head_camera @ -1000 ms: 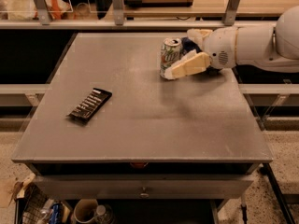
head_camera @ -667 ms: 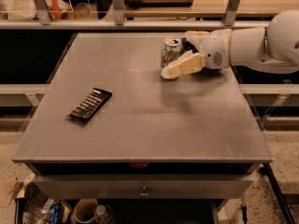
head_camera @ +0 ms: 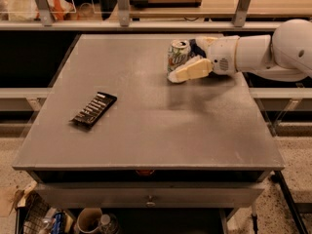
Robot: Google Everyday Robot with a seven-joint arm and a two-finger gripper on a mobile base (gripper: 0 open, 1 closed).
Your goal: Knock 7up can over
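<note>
While your gripper [head_camera: 187,58] has barely shifted since a second ago, jaws spread wide beside the 7up can [head_camera: 177,56], that can, far right on the table [head_camera: 146,130], still stands upright.

White-green 7up can [head_camera: 176,57] stands far on table [head_camera: 146,130], touching claw [head_camera: 187,61]

Dim, warm overhead light falls on the grey tabletop [head_camera: 146,130], strongest toward its far edge. The gripper [head_camera: 191,57], near the far right corner beside the 7up can [head_camera: 178,56], throws a soft, diffuse shadow toward the near edge. The can's silver top glints. Below the near edge, a grey drawer front is lit.
</note>
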